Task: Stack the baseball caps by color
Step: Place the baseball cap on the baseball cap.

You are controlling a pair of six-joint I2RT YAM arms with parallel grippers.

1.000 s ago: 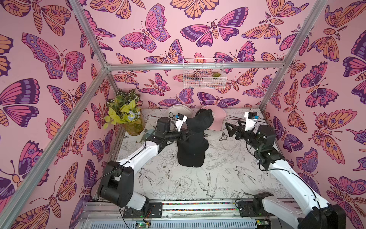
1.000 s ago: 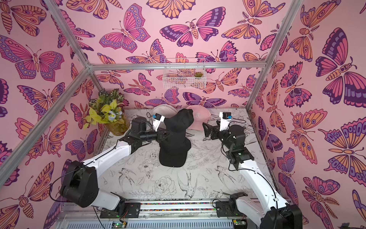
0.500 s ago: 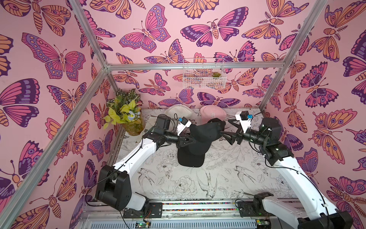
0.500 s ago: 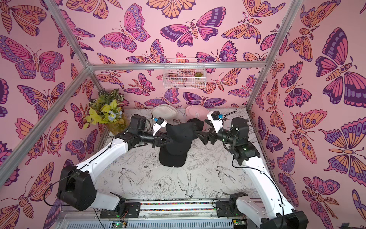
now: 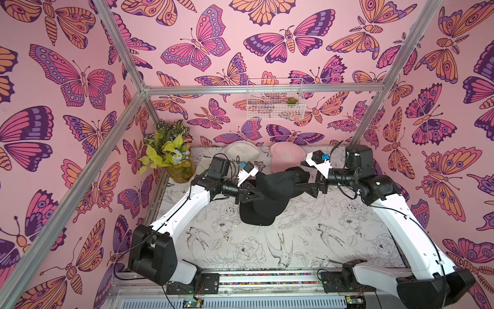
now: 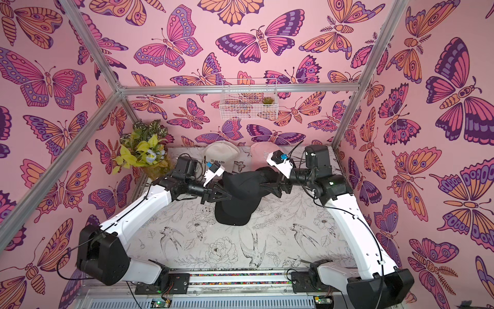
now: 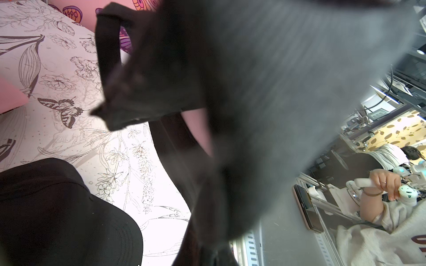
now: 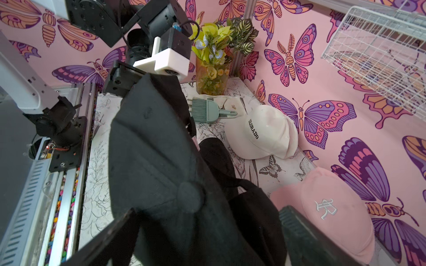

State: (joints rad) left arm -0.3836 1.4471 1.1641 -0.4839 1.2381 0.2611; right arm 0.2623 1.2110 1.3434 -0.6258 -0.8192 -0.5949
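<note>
At the counter's (image 5: 307,240) far-left corner stands a vase of flowers (image 5: 171,160). A cream cap (image 5: 242,152) lies along the far edge. The left arm's fingers (image 5: 250,194) are clamped together on a raised black cap (image 5: 280,183), held above a second black cap (image 5: 258,215) lying mid-counter. A pink cap (image 5: 287,157) sits at the far edge, right of the cream one. The right arm's fingers (image 8: 304,235) stand wide apart on either side of the raised cap's crown; whether they touch the fabric is hard to tell.
</note>
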